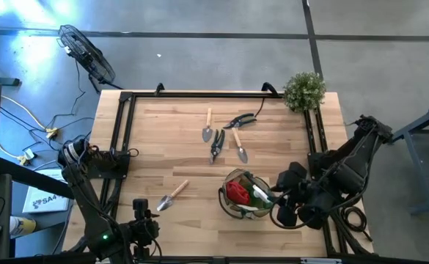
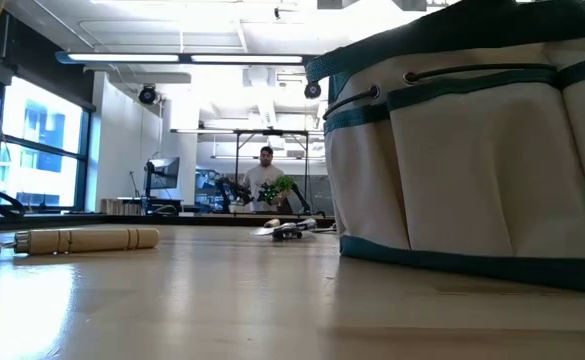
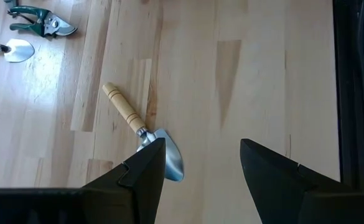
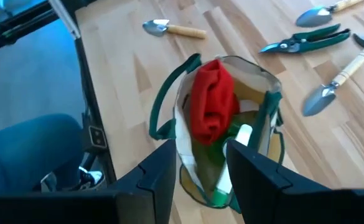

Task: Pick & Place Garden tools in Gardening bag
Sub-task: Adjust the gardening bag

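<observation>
Right gripper (image 4: 199,163) hangs part-open, empty, over the bag (image 1: 232,209) at lower right; left gripper (image 3: 201,167) gapes above a trowel (image 3: 145,133).

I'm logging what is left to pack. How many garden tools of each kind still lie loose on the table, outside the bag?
Trowels: 3
Pruners: 2
Total: 5

Robotics lab or workshop, open-plan: polished concrete floor (image 1: 221,51), fan (image 1: 87,53) and loose cables (image 1: 31,121) beside a wooden bench (image 1: 170,158); exposed ceiling ducts (image 2: 272,100), strip lights (image 2: 182,58), another test rig (image 2: 272,170) with a person (image 2: 265,180) behind.
</observation>
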`<action>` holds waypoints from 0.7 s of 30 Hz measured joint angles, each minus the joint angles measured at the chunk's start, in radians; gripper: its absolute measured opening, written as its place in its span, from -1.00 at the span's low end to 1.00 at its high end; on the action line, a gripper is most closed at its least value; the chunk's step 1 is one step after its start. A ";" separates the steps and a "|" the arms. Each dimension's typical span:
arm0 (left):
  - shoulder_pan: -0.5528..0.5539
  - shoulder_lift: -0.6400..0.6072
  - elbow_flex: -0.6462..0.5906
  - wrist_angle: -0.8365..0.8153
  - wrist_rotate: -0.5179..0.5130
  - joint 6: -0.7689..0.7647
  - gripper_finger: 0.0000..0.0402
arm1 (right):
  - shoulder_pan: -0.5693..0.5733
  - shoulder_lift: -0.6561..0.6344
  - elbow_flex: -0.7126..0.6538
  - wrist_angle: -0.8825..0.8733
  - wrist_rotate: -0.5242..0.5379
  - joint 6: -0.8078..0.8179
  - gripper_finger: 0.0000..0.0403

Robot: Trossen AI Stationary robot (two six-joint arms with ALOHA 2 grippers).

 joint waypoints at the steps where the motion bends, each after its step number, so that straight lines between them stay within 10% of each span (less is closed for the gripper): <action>1: 0.000 0.000 0.000 0.004 0.000 0.000 -0.01 | 0.000 0.000 0.000 0.009 0.000 -0.001 -0.34; 21: 0.000 -0.001 0.000 0.021 0.001 0.034 -0.01 | 0.000 0.000 0.000 0.070 0.000 -0.002 -0.34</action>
